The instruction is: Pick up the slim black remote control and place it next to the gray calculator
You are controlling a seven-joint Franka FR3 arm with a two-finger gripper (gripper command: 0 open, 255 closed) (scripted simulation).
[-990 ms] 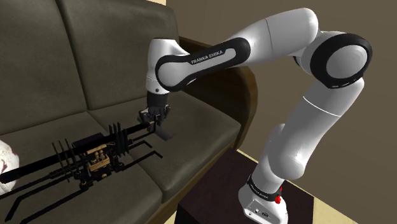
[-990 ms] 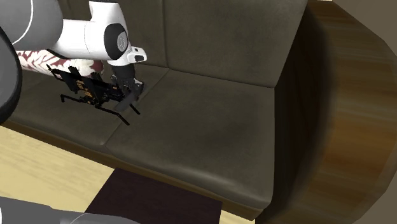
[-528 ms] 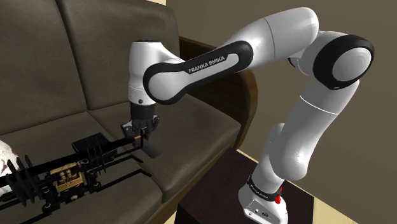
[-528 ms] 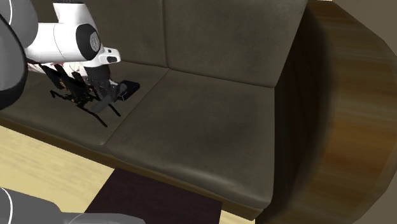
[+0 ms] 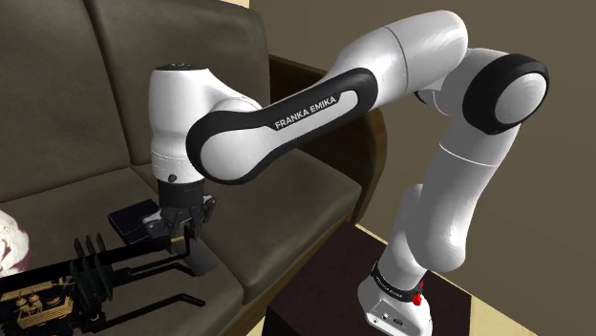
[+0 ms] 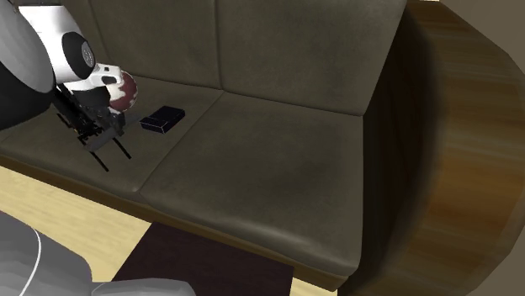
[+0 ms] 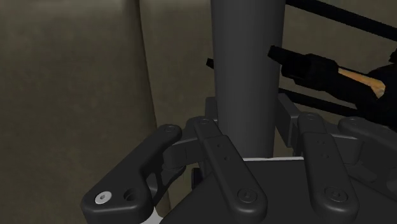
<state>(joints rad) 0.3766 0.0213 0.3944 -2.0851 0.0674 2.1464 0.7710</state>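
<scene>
Remote [image 7: 245, 63], a slim dark slab, is sitting clasped between the two fingers of the gripper [image 5: 186, 227], jaws closed down to the remote's width and holding nothing else. It is hanging end-down under the hand, low over the sofa seat [image 6: 252, 168]; whether its lower end is touching the cushion, can't tell. Calculator [image 5: 132, 218], a flat dark, near-black box, is lying on the seat just beside the gripper, on the shoulder view's left of it. A black rack [image 5: 95, 272] of thin rods is lying on the seat in front of the calculator, its rods reaching right up to the remote; contact or not, can't tell. A white and red thing [image 6: 126, 88] is sitting near the calculator, behind the arm in the second exterior view. Step, as I'm judging it: pick is done and the carry is ending at the placing spot. Next move is calling for lowering the remote onto bare cushion beside the calculator, keeping off the box and the rods, then opening the fingers; released on end, it will likely tip over. Forearm is reading "FRANKA EMIKA" [image 5: 310, 107] in white letters; small print on the arm's base isn't legible.
</scene>
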